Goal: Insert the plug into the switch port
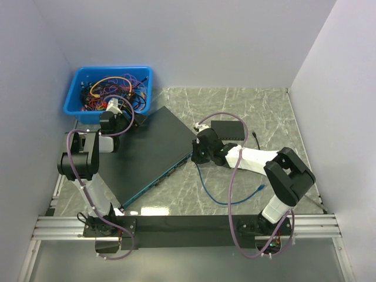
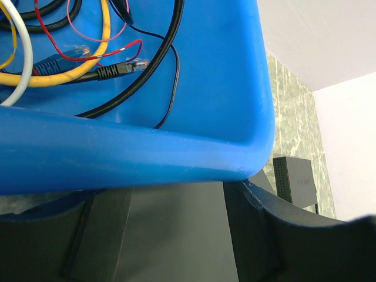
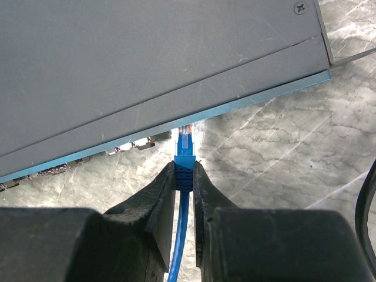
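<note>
1. Top view: your switch (image 1: 150,153) lies slantwise on the table (image 1: 270,111), left of centre, with its port face toward the near right. The bin (image 1: 108,88) sits in the far-left corner, full of tangled cables, just beside the switch's far corner.
2. Same view: your right gripper (image 1: 195,154) is at the right end of the port face. The blue cable (image 1: 217,197) trails from it toward the near edge, then loops to a free end on the near-right table. A small black box (image 1: 229,129) lies just beyond that gripper, on the far side.
3. Same view: your left gripper (image 1: 111,120) is at the bin's near wall, over the switch's far-left edge. You can't read either gripper's jaws from up here.
4. Left wrist: the jaws stand wide with nothing between them. The bin's wall is right in front of the fingers (image 2: 258,229). Inside it you see yellow, black, red and white cables.
5. Right wrist: the jaws are narrow, pinching the plug (image 3: 185,147) by its blue boot, just behind the clear tip.
6. Same view: the plug points straight at the port face and its tip meets the face under the blue-edged lip. You can't tell whether it's seated. Ports (image 3: 135,144) show in the row to its left.
</note>
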